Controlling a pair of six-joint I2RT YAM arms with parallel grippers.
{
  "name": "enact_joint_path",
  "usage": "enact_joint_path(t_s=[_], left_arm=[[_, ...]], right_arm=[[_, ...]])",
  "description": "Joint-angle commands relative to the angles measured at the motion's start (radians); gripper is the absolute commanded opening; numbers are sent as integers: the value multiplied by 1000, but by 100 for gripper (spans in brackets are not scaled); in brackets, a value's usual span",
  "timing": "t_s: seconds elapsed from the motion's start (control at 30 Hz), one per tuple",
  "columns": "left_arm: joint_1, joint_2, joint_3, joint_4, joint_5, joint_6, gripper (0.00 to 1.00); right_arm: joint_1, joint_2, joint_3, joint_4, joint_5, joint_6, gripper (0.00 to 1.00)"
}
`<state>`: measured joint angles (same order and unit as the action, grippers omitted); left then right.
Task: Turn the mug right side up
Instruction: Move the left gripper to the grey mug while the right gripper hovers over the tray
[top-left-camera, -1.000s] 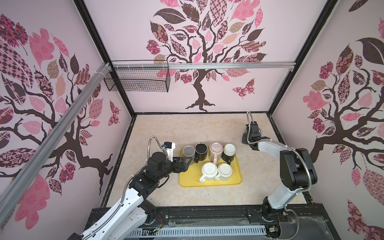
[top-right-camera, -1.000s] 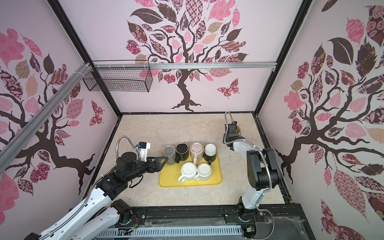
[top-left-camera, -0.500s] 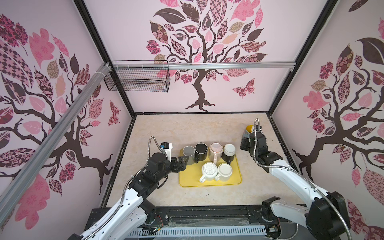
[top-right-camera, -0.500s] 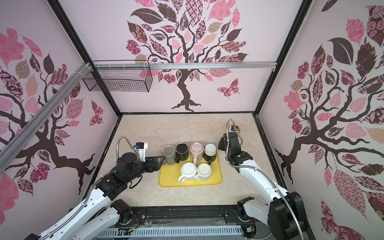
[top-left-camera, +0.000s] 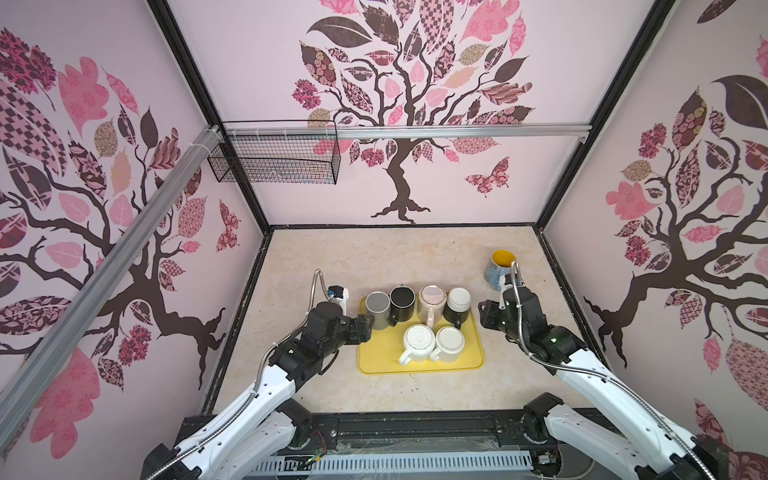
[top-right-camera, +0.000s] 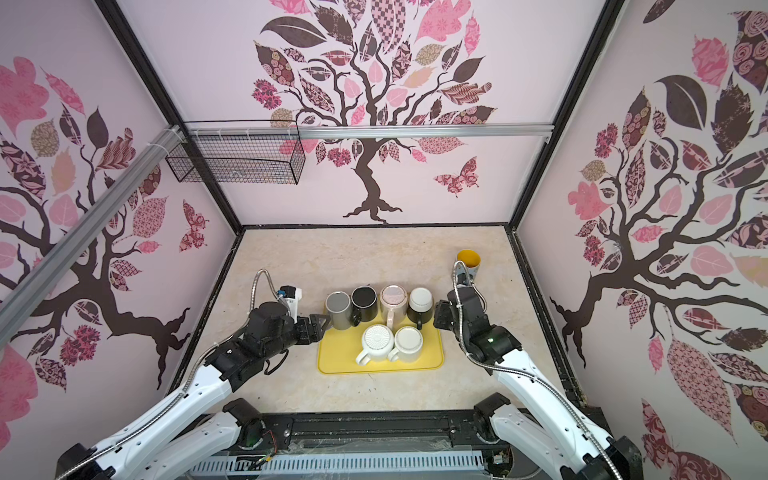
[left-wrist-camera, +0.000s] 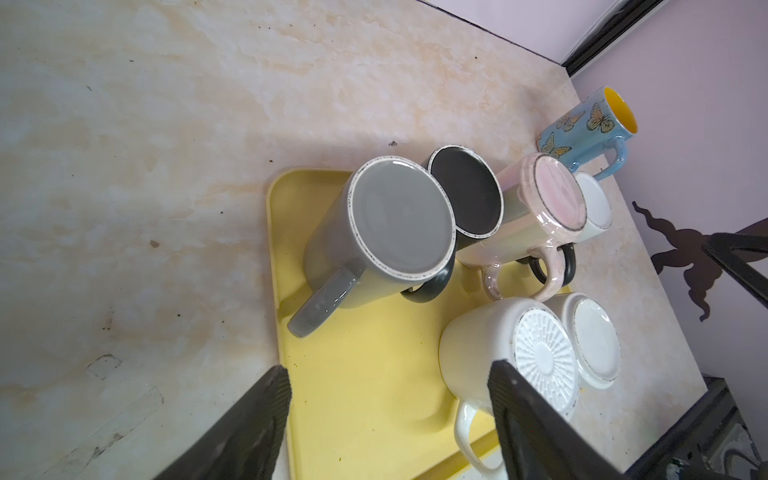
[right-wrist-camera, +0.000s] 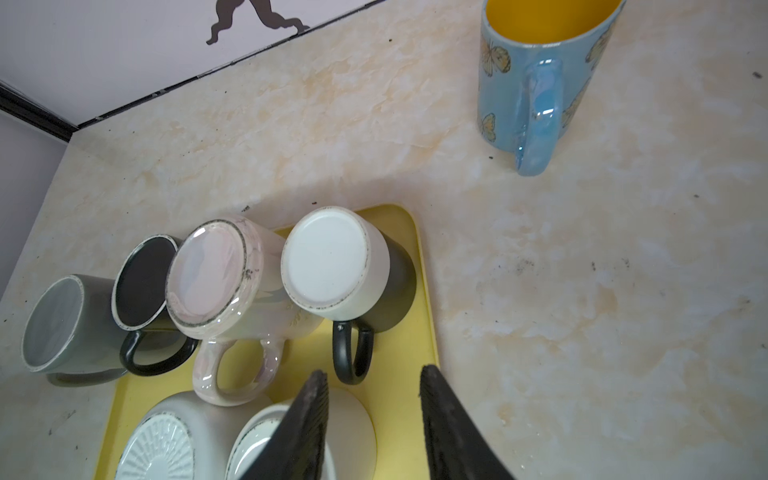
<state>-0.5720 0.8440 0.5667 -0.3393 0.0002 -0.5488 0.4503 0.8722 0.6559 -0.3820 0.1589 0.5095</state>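
At the tray's left end, a spread claw faces the grey mug

Over the left rim of the yellow tray the left gripper hovers with its jaws apart and nothing between them. Just beyond its fingertips stands the grey mug, upside down, its handle turned toward the claw. Off the tray's right rim the right gripper hangs with a narrower gap, also empty, beside the dark mug with the white base.

Four mugs fill the tray's back row, packed close: grey, then the black mug, the pink mug and the dark one. Two cream mugs sit side by side in the front row, leaving bare tray at the front left. Bare table lies open behind and left of the tray.

Count: two claws, one tray, seven mugs. Six are inverted on the tray, and one blue mug stands upright on the table just behind the right gripper, well apart from the left one
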Motion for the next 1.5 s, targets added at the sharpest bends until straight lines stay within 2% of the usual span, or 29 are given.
enact_joint_path(t_s=[0.0, 0.23, 0.47, 0.53, 0.8, 1.47], left_arm=[[2, -1, 45, 22, -39, 23, 76], [2, 20, 38, -22, -98, 71, 74], [3, 45, -18, 56, -127, 111, 76], [2, 62, -47, 127, -132, 115, 76], [3, 185, -39, 227, -76, 175, 86], [2, 284, -40, 273, 4, 162, 82]], right_arm=[[0, -23, -34, -24, -35, 12, 41], [1, -68, -105, 35, -31, 11, 40], [1, -98, -137, 58, -61, 9, 40], [1, -120, -156, 67, -53, 5, 41], [0, -154, -196, 99, -90, -22, 41], [1, -165, -202, 108, -109, -42, 37]])
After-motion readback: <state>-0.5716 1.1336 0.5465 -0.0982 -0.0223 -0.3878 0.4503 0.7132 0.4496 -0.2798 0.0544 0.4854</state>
